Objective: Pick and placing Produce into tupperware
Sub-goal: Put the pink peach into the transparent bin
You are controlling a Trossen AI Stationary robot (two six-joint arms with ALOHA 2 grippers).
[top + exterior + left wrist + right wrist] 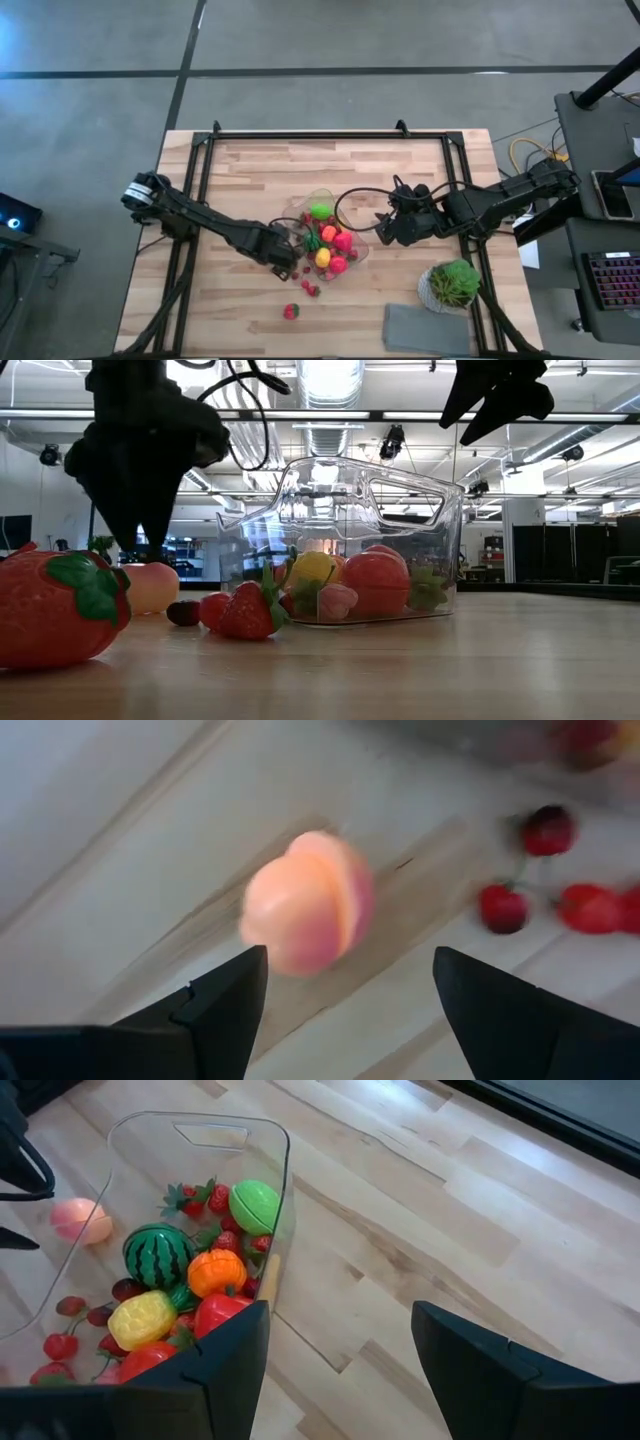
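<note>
Left wrist: left hand wide over peach | right wrist: right hand wide, watermelon in tupperware

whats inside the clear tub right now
The clear tub holds a watermelon, an orange, a lime-green fruit, a yellow fruit, a red fruit and strawberries. Anything beneath that pile is covered.

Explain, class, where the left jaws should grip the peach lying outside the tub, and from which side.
Grip the peach across its rounded middle, coming straight down from above. It lies free on the table, and the open left gripper is still above it. The cherries lie clear to one side.
</note>
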